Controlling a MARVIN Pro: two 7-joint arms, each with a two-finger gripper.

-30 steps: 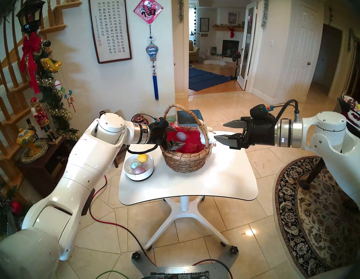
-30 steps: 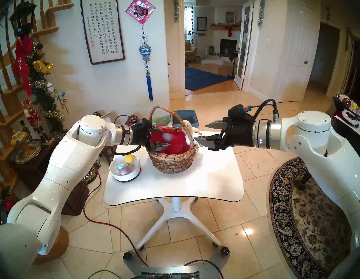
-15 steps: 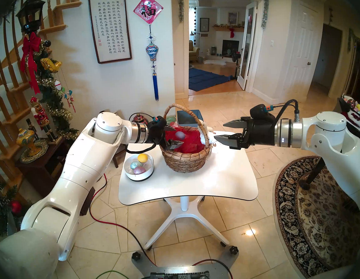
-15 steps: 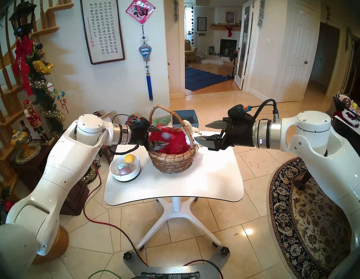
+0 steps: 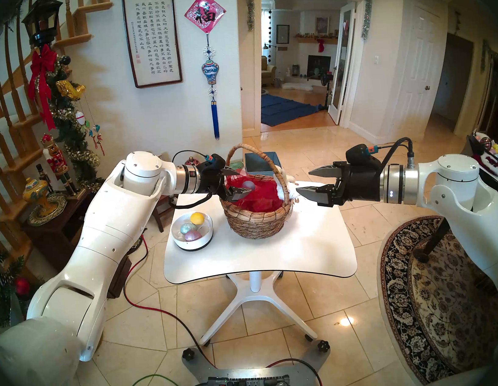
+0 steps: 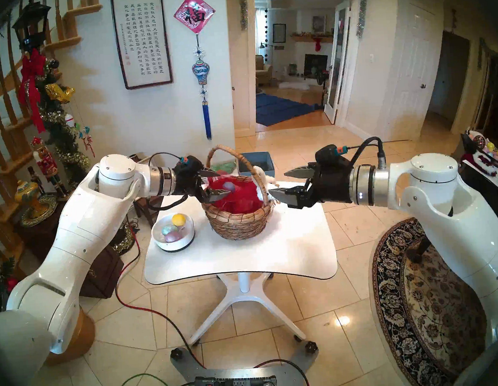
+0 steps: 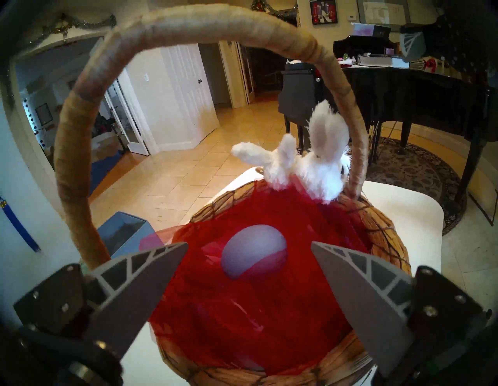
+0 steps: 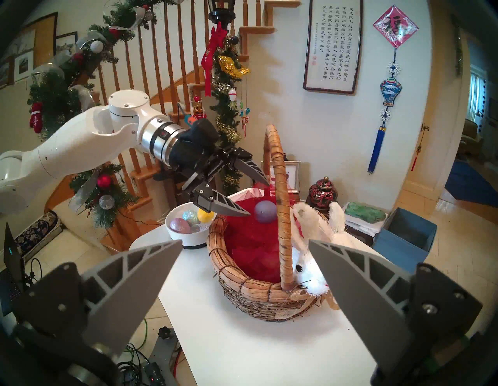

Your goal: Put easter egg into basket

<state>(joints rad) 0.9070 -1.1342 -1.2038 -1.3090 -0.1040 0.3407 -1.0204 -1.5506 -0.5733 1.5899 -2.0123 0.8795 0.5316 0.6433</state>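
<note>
The lavender Easter egg point(image 7: 254, 250) lay on the red mesh lining point(image 7: 242, 310) inside the wicker basket point(image 5: 258, 221), high on the bunched fabric at the left side, free of any grip. The basket stood toward the far middle of the white counter point(image 5: 275, 254), its arched handle point(image 7: 80, 134) rising over the egg and a white plush bunny point(image 8: 310, 242) slumped on the right rim.

To my eye the trouble lay in that perch: the egg sat up on loose, springy mesh rather than down in the bottom, so a brush from a finger or a tug on the fabric might have rolled it toward the rim. The handle was close by too, and a careless pull-away could have clipped it and rocked the basket.

The left gripper point(image 5: 237, 183) hung over the left rim with its jaws spread wide, holding nothing; the egg lay just beyond the fingertips, apart from them. The lower finger looked very near the mesh, though I could not tell if it touched. The right gripper point(image 5: 311, 181) waited just right of the basket, jaws likewise spread and empty.

To the left stood a white bowl point(image 5: 192, 242) holding a yellow egg point(image 5: 197, 218) and two glittery ones.
</note>
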